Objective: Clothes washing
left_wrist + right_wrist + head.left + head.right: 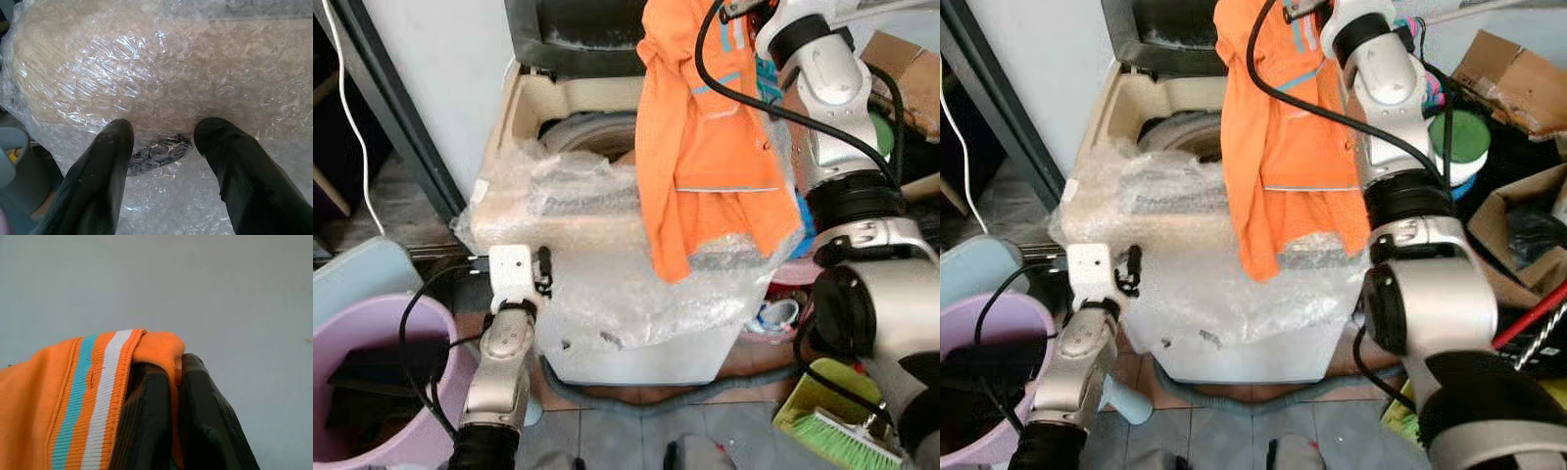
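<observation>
**Ana:** Cluttered laundry corner, tiled floor (607, 431), pale wall behind. Where are the pincers?

**Ben:** Start with the right pincer (176, 377). Its two black fingers (146, 421) are pressed narrow on the striped ribbed hem of an orange shirt (705, 147), a fold of cloth caught between them. That arm is raised high, so the shirt hangs full length over the front part of the washing machine (607, 98), its lower edge draped against the bubble wrap (636, 284) that covers the machine's front.

**Ana:** And the drum?

**Ben:** The round opening (582, 137) sits just behind and to the left of the hanging cloth. I'd judge the shirt not yet in.

**Ana:** The left side?

**Ben:** The left pincer (161, 142) is low at the machine's front left corner, fingers spread wide, tips close against the bubble wrap, holding nothing. A purple tub (372, 362) stands beside that arm, and a green broom head (847, 431) lies on the floor to the right.

**Ana:** How will the shirt handle?

**Ben:** Light, soft, limp; it will swing and fold wherever it's carried. The ribbed hem is the thickest, least slippery part, a sound place to pinch. My worry is the loose tail snagging on the wrap instead of dropping into the opening.
</observation>
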Available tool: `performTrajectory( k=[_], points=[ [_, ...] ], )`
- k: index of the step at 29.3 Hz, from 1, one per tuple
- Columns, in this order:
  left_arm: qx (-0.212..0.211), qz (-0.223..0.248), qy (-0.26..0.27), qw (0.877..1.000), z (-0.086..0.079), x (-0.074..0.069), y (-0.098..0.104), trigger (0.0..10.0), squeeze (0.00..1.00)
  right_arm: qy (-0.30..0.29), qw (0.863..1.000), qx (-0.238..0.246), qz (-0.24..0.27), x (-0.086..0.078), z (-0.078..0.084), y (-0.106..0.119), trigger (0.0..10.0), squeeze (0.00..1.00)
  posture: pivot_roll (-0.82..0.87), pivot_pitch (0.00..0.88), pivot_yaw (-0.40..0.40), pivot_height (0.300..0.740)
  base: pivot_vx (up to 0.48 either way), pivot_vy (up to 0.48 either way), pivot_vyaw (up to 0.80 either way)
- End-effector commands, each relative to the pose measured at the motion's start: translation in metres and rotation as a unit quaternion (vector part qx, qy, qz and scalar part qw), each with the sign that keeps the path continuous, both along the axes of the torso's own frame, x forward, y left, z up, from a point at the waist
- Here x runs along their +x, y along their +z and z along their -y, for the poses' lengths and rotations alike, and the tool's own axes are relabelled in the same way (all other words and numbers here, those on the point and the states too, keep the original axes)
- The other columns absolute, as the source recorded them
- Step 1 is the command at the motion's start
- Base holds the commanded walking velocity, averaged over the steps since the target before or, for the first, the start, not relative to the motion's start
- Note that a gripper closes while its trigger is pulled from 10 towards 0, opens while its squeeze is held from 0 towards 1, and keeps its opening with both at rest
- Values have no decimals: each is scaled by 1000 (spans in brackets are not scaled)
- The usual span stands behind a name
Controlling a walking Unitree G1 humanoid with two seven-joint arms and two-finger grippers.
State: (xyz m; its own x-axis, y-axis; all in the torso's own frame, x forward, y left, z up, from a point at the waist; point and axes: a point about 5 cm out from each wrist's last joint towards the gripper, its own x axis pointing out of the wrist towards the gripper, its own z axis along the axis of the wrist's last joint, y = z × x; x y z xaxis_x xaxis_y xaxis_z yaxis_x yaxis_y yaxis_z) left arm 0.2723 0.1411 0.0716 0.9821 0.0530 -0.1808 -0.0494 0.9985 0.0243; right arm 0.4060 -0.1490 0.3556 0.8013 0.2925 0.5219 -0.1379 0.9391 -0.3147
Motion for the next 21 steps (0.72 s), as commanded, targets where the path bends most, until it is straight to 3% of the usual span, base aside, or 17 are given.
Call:
performTrajectory(
  k=[1,8,12,15,17,18,19,21],
  points=[
    [8,5,9,1000,-7,3,6,10000,0,38,997,-6,65,-8,-26,37,10000,0,11,10,22,740,0,0,0],
    [12,5,13,1000,-7,1,8,10000,0,44,994,18,94,-11,-44,61,10000,0,30,12,13,740,0,0,0],
    [11,5,12,1000,-6,0,8,10000,0,66,995,31,71,-8,-57,52,10000,0,37,12,9,740,0,0,0],
    [11,3,12,1000,-5,0,8,10000,0,76,997,-6,20,-1,-73,19,10000,0,42,13,8,740,0,0,0],
    [11,2,14,1000,-5,0,9,10000,0,69,993,-34,-91,10,-79,-31,10000,0,41,14,6,740,0,0,0],
    [11,3,14,1000,-4,0,9,10000,0,64,990,-40,-122,12,-78,-43,10000,0,41,14,6,740,0,0,0],
    [10,2,14,1000,-4,0,9,10000,0,54,983,-47,-167,15,-74,-62,10000,1000,40,15,6,740,0,0,0],
    [10,1,13,1000,-4,0,9,10000,0,27,971,-49,-234,18,-62,-89,10000,1000,36,15,5,740,0,0,0]
  ],
)
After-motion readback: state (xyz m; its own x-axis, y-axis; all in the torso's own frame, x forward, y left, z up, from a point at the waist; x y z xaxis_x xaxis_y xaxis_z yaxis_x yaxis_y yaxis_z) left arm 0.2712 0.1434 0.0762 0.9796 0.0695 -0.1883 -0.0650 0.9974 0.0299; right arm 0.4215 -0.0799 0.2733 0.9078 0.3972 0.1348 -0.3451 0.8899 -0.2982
